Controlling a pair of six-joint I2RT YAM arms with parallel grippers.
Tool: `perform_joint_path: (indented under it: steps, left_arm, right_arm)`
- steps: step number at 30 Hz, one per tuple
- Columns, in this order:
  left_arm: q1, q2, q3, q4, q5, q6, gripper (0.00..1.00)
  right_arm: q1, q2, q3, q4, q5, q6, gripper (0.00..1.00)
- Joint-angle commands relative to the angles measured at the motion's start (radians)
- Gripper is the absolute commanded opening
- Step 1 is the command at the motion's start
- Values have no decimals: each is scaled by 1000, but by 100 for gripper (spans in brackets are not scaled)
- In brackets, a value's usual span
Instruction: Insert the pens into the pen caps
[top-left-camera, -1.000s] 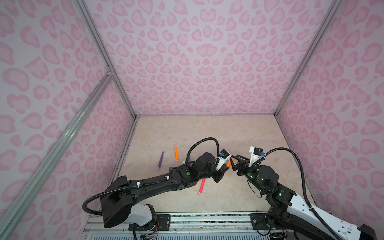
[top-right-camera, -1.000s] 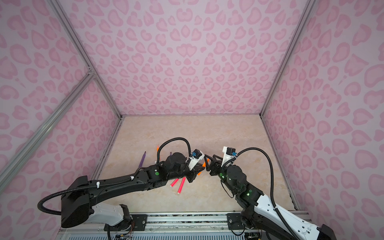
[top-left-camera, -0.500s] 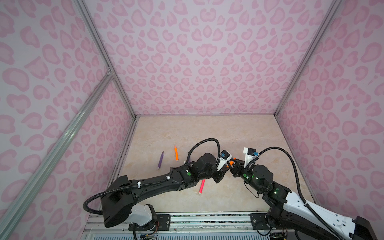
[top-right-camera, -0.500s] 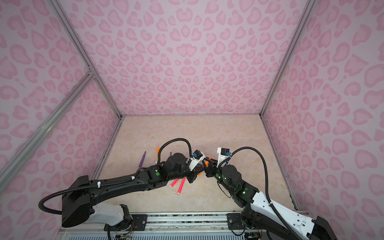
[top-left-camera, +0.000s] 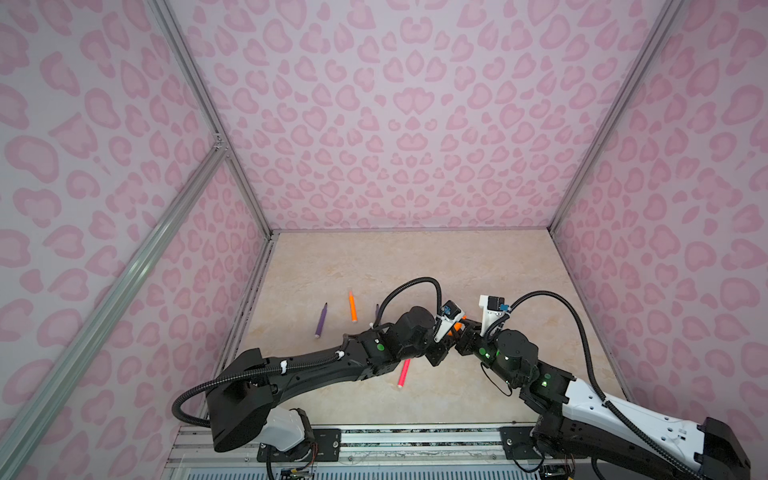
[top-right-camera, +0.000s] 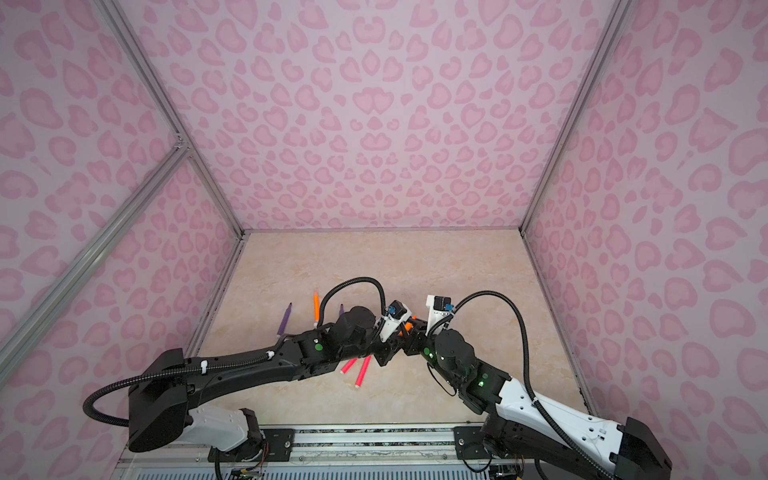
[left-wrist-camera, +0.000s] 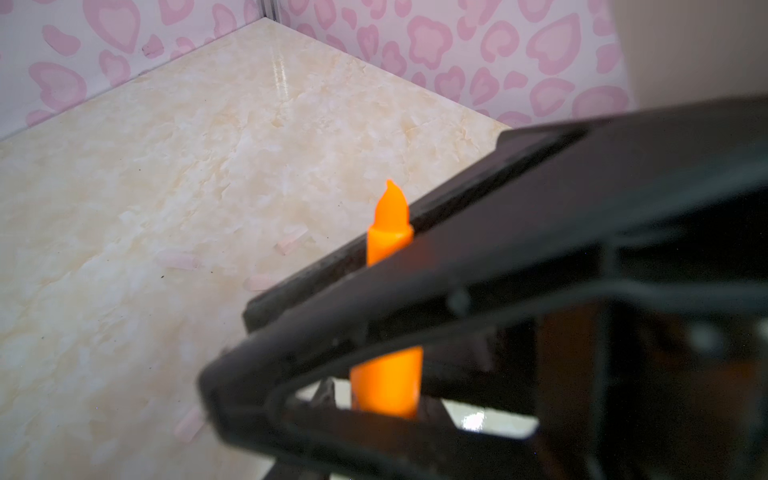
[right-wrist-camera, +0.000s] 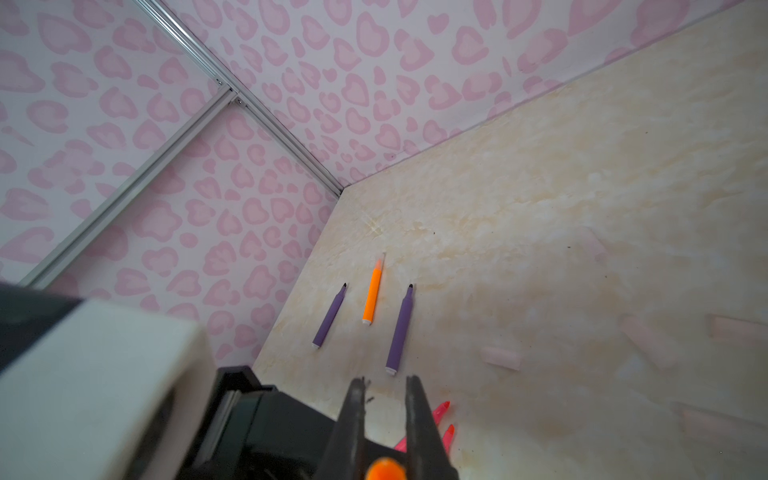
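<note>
The right pincer (right-wrist-camera: 384, 380) is clamped on an orange pen (right-wrist-camera: 384, 469), which sticks out between its fingers. This pen also passes between the fingers of the left pincer (left-wrist-camera: 224, 348); whether that pincer grips it cannot be told. On the tabletop (top-left-camera: 415, 266) lie two purple pens (right-wrist-camera: 328, 318), a second orange pen (right-wrist-camera: 372, 297) between them, two pink-red pens (top-right-camera: 362, 370) near the pincers, and faint pen caps (right-wrist-camera: 500, 358).
</note>
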Motion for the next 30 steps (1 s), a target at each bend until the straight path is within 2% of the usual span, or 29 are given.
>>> perform_joint_path:
  steps: [1, 5, 7, 11, 14, 15, 19, 24, 27, 30]
  left_arm:
    - [-2, 7, 18, 31, -15, -14, 34]
    - [0, 2, 19, 25, -29, -14, 21]
    - [1, 1, 18, 27, -32, -17, 21]
    - [0, -10, 8, 36, -41, -24, 34]
    - [0, -32, -9, 51, -47, -25, 35]
    - [0, -39, -15, 55, -47, -24, 40]
    - [1, -67, -32, 71, -42, -22, 44]
    - [0, -91, -51, 87, -34, -18, 45]
    - [1, -91, -51, 88, -26, -19, 41]
    - [0, -83, -45, 85, -28, -19, 40]
  right_arm:
    - [31, 15, 8, 24, 21, -9, 0]
    - [49, 39, 23, 16, 42, -18, 0]
    - [51, 46, 24, 17, 47, -18, 0]
    - [55, 61, 31, 12, 64, -22, 0]
    - [55, 64, 35, -13, 99, -26, 0]
    - [56, 63, 35, -19, 111, -27, 0]
    - [56, 62, 39, -40, 138, -34, 0]
    - [55, 70, 41, -37, 137, -31, 0]
    - [55, 71, 38, -20, 112, -27, 0]
    - [55, 70, 38, -8, 86, -17, 0]
